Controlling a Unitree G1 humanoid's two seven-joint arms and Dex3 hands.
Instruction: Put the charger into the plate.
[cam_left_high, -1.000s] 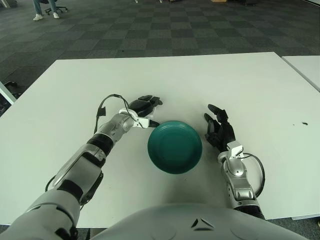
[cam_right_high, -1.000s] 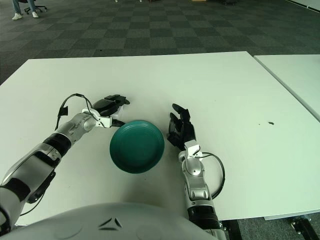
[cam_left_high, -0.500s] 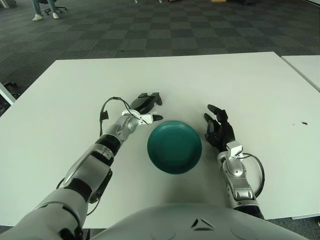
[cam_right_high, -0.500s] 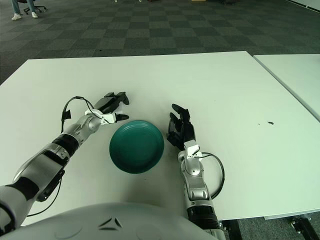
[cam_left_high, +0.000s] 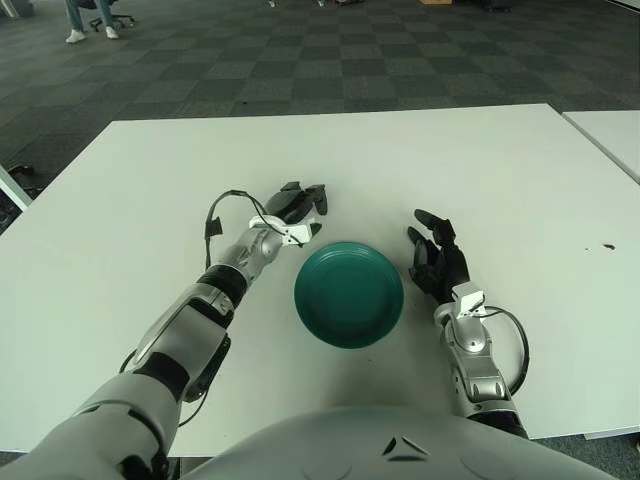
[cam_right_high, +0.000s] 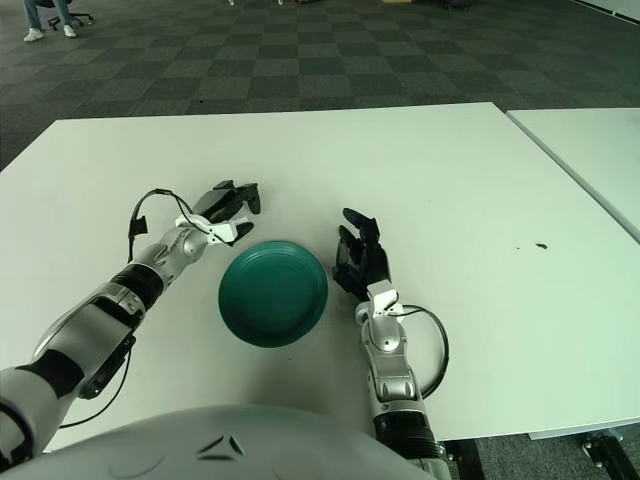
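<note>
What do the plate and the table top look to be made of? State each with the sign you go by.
Plate: likely plastic or glazed ceramic, judging by its even teal colour and soft, low sheen; which one is unclear. Table: probably white laminate board, going by the flat, uniform, matte surface with crisp straight edges.

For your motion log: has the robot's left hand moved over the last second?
Yes. The left hand has moved away from the robot, farther beyond the green plate's far-left rim.

Plate (cam_left_high: 349, 294) on table (cam_left_high: 520, 180), between both hands.
</note>
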